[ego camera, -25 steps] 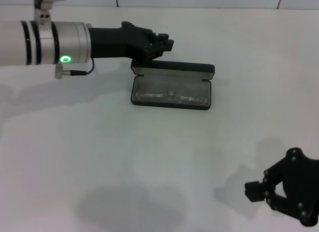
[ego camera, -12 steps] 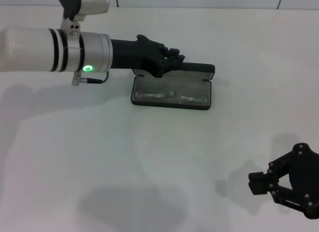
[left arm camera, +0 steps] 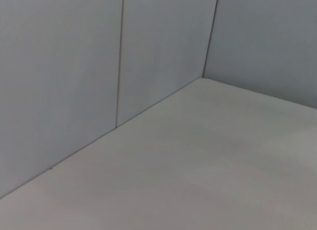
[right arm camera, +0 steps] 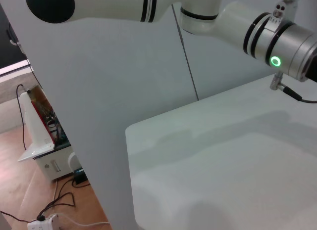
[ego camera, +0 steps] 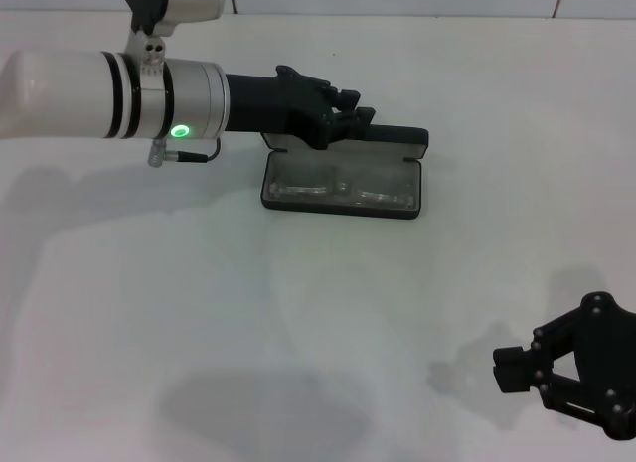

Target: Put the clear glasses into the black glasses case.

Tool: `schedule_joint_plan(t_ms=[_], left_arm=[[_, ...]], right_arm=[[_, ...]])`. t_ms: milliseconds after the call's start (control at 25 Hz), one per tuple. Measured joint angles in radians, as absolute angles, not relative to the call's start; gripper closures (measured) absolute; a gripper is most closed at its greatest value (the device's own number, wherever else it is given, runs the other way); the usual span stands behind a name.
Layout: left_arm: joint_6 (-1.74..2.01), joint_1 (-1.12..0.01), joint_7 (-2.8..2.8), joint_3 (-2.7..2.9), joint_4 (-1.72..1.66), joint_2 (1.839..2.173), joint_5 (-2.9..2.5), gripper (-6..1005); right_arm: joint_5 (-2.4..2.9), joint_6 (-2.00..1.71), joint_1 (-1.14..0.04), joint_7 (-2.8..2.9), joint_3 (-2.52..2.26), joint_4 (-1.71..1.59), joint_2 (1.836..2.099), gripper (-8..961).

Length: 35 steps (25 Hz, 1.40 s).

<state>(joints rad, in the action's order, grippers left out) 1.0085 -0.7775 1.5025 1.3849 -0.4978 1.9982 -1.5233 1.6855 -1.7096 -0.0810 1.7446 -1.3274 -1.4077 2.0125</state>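
Observation:
The black glasses case (ego camera: 396, 137) lies open at the middle of the white table, its lid standing up at the back. The clear glasses (ego camera: 340, 189) lie folded inside its tray on the pale lining. My left gripper (ego camera: 358, 109) reaches in from the left and sits partly open at the top back edge of the lid, near the lid's left half. My right gripper (ego camera: 512, 369) hovers shut, low at the front right of the table, far from the case. Neither wrist view shows the case or the glasses.
The white table (ego camera: 298, 313) is bare around the case. Grey wall panels (left arm camera: 148, 52) close it off at the back. The right wrist view shows my left arm (right arm camera: 277, 37), a table edge and, beyond it, a floor with cables (right arm camera: 44, 210).
My left gripper has moved right and toward the case, from behind its left corner to the lid's top edge. The right gripper has drifted slightly. Case and glasses have not moved.

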Motion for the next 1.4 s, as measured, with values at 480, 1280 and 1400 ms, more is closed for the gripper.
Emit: schedule_joint_plan(t_ms=[480, 1280, 1400], left_arm=[[0.919, -0.787, 1.504, 1.385, -0.49, 2.028, -1.577, 709], [0.929, -0.773, 1.52, 1.395, -0.476, 2.067, -1.677, 708], [0.951, -0.761, 1.52, 1.395, -0.503, 2.08, -1.688, 683]], right_arm=[[1.684, -1.709, -0.099, 1.734, -1.329, -1.348, 2.013, 834], [1.645, -1.707, -0.099, 1.704, -1.313, -1.309, 2.013, 777], [1.644, -1.707, -0.097, 1.704, -1.312, -1.308, 2.013, 768]])
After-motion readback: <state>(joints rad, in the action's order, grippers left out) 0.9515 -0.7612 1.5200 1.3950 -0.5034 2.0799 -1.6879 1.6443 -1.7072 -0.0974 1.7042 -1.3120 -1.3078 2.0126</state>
